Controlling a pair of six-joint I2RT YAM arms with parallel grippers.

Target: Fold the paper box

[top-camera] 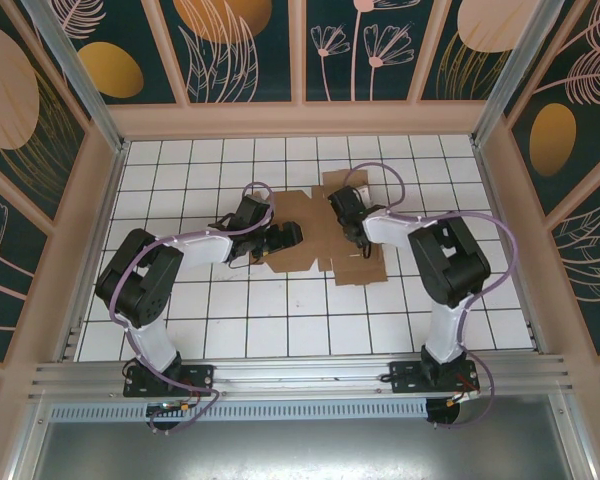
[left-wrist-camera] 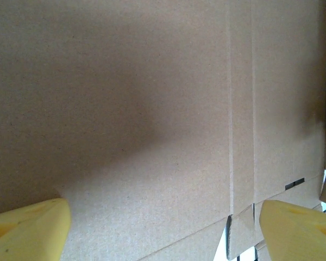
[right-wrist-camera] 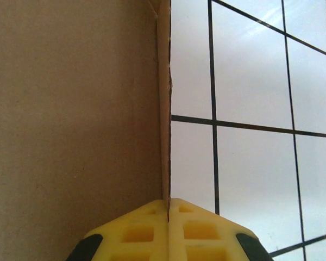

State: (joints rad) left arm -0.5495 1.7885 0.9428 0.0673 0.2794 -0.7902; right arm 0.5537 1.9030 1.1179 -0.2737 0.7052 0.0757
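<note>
Two arms lean over the paper box, which lies almost flat as a die-cut sheet in the middle of the tiled table, somewhat nearer its far edge. The left gripper hovers over a creased panel with jaws wide apart. The right gripper has its jaws pressed together at a panel's edge; whether it pinches the cardboard I can't tell. Hardly any folding looks done, and nearly every flap and tab is left

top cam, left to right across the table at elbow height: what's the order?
left arm's elbow → paper box → right arm's elbow
</note>
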